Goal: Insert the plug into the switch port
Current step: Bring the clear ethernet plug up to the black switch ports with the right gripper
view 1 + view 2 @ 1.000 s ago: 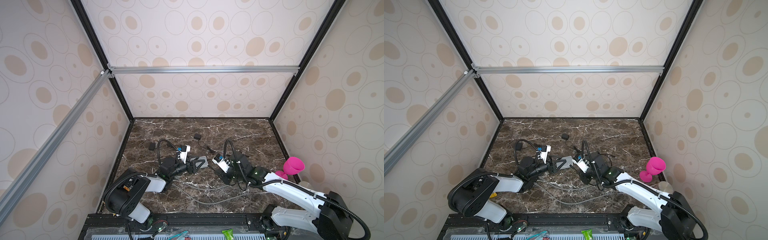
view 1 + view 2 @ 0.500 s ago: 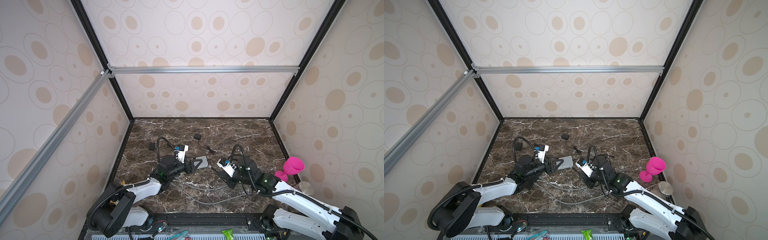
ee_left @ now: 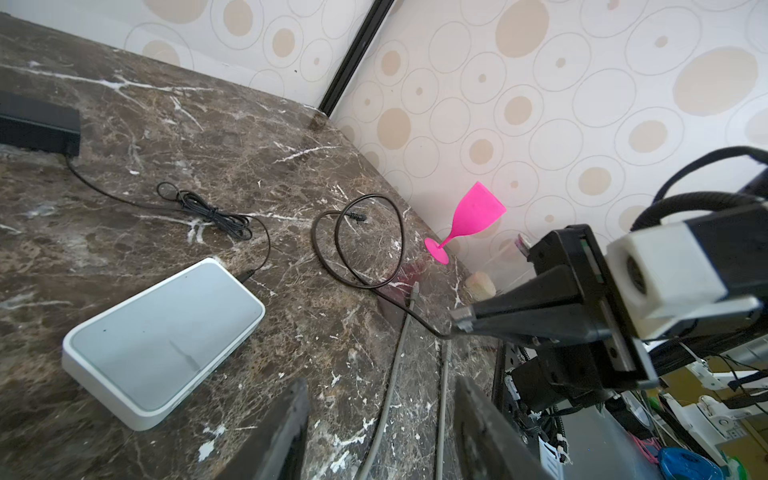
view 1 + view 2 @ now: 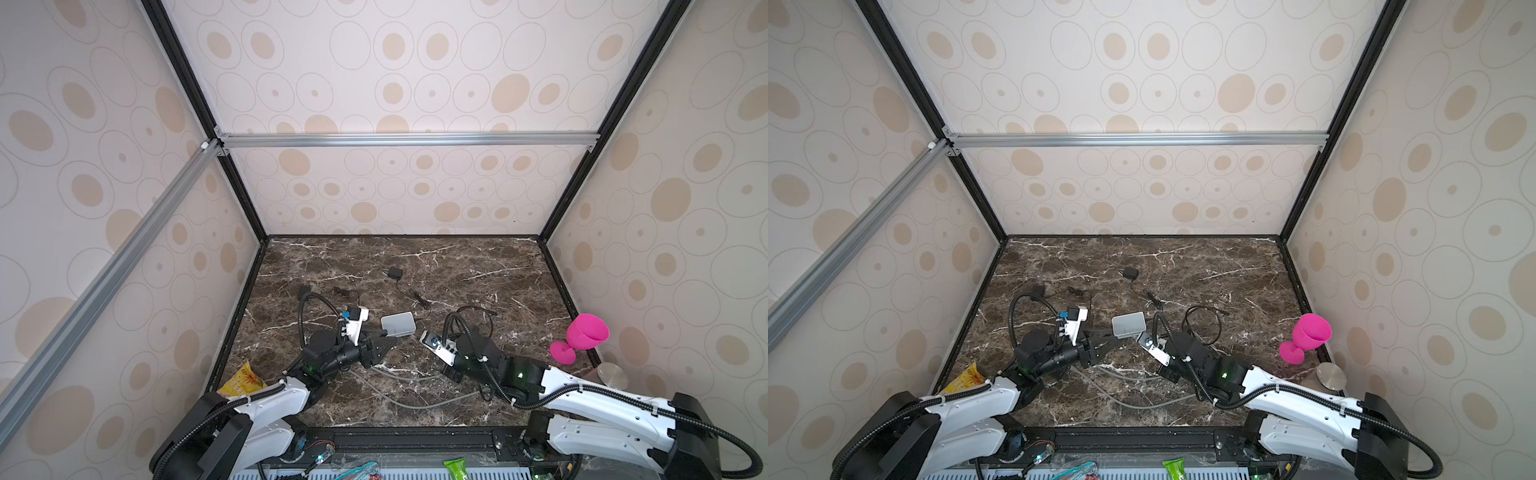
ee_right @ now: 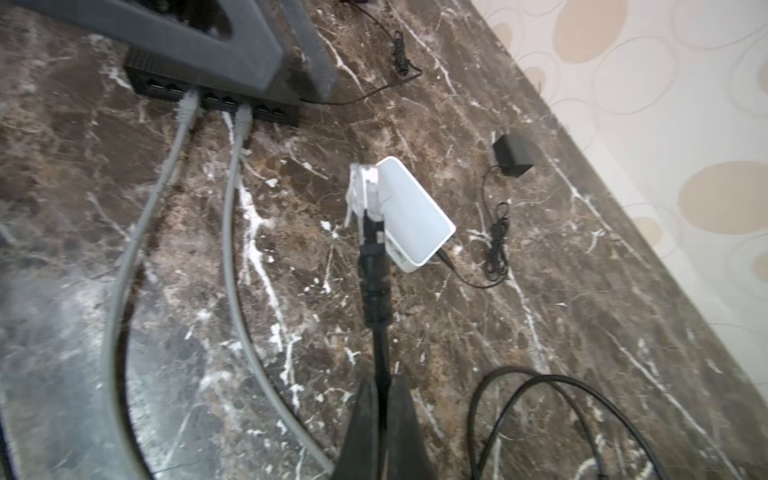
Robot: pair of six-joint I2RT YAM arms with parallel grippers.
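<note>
Clear plastic plug [image 5: 365,191] sticks out on a thin black cable [image 5: 380,349] pinched tight in the right gripper [image 5: 382,388]; left gripper [image 3: 381,384] sits spread, empty.

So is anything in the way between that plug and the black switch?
Mostly bare marble lies between. The left gripper hangs over the switch, and two gray cables already fill ports; the plug must aim beside them.

Cream walls [image 4: 395,62] with beige oval print, dark veined marble floor [image 4: 457,266], black corner posts [image 4: 244,195], aluminium crossbar [image 4: 415,139]
</note>
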